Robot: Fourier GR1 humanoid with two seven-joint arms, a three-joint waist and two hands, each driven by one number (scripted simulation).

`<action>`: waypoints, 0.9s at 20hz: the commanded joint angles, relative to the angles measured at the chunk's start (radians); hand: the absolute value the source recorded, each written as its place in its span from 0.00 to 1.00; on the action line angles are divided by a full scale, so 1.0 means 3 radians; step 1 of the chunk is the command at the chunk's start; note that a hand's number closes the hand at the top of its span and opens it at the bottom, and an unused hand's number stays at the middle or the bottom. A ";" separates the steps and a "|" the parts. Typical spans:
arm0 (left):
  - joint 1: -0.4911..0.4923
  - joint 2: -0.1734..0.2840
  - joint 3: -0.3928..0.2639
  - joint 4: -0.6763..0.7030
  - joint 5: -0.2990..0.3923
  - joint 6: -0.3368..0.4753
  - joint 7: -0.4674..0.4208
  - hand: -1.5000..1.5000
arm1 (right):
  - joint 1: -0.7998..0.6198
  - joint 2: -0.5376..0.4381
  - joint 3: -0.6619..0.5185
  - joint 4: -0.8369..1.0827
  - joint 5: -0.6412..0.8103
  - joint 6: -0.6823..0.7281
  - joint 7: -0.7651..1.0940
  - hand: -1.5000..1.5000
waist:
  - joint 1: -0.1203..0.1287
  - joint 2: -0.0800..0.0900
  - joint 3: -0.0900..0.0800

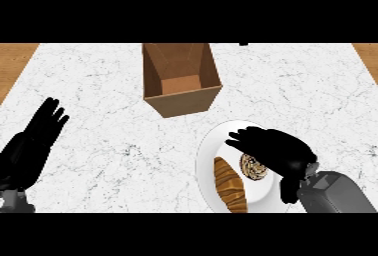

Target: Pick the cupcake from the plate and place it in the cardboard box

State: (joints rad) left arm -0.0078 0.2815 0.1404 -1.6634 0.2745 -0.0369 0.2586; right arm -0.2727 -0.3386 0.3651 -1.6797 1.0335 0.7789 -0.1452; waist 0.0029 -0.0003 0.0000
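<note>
Right hand (pixel 273 147) open beside cupcake (pixel 253 166) on plate (pixel 210 150), not grasping it; probably light, soft-topped, best gripped by sides.

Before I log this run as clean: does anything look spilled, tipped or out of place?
Nothing stands out. The brown cardboard box stands upright and open; the swirl-topped cupcake and brown croissant sit on the white round plate, right hand open beside the cupcake. Left hand rests open.

You find no readable text, label, brand, number or sign on anything here, so there is nothing to report.
</note>
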 commanded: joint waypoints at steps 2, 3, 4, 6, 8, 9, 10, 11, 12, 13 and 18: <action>-0.0270 -0.0142 -0.0043 0.0150 -0.0150 0.0142 0.0063 0.50 | -0.0141 0.0080 0.0036 0.0322 0.0194 -0.0099 -0.0115 0.00 | -0.0002 0.0003 0.0000; -0.0111 -0.0098 0.0022 0.0172 -0.0076 -0.0041 -0.0041 0.50 | 0.0115 0.0155 0.0150 0.0001 0.0258 0.0032 0.0111 0.00 | -0.0008 -0.0001 0.0000; -0.0125 -0.0188 -0.0070 0.0001 -0.0205 0.0129 0.0055 0.50 | 0.0079 0.0071 0.0065 -0.0103 0.0202 0.0170 0.0013 0.00 | -0.0008 -0.0002 0.0000; 0.0198 -0.0056 0.0033 -0.0460 -0.0015 -0.0027 0.0270 0.50 | 0.0049 -0.0043 0.0024 0.0271 0.0271 -0.0156 -0.0216 0.00 | 0.0016 -0.0003 0.0001; -0.0029 -0.0117 0.0028 -0.0251 -0.0050 0.0001 0.0307 0.50 | 0.0025 -0.0018 0.0020 0.0429 0.0363 -0.0271 -0.0307 0.00 | 0.0002 0.0000 0.0001; -0.0055 -0.0054 0.0146 -0.0012 0.0010 -0.0132 0.0135 0.50 | 0.0034 0.0047 0.0057 0.0672 0.0423 -0.0533 -0.0373 0.00 | 0.0004 0.0003 0.0001; -0.0148 -0.0058 0.0126 0.0008 -0.0042 -0.0119 0.0151 0.50 | 0.0119 0.0050 0.0140 0.0518 0.0502 -0.0427 -0.0302 0.00 | -0.0004 0.0001 0.0000; -0.0240 -0.0115 0.0064 0.0009 -0.0106 -0.0046 0.0206 0.50 | 0.0080 0.0195 0.0091 0.0502 0.0481 -0.0352 -0.0202 0.00 | -0.0006 0.0001 0.0000; 0.0018 -0.0200 0.0047 0.0055 -0.0160 -0.0118 -0.0084 0.50 | -0.0154 0.0207 0.0005 0.0831 0.0480 -0.0425 -0.0311 0.00 | 0.0008 0.0003 0.0000; -0.0006 -0.0086 0.0165 -0.0080 -0.0053 -0.0185 0.0113 0.50 | -0.0108 0.0162 -0.0064 0.0730 0.0476 -0.0367 -0.0358 0.00 | 0.0004 0.0001 0.0000; 0.0080 -0.0259 0.0066 0.0002 -0.0264 -0.0124 -0.0065 0.50 | 0.0104 0.0242 0.0073 0.0584 0.0643 -0.0479 -0.0322 0.00 | -0.0003 0.0001 0.0000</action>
State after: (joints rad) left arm -0.0046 0.2300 0.1661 -1.6967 0.2294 -0.0659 0.2918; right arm -0.2535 -0.2915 0.3729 -1.5170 1.1882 0.6627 -0.2460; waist 0.0027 -0.0004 0.0001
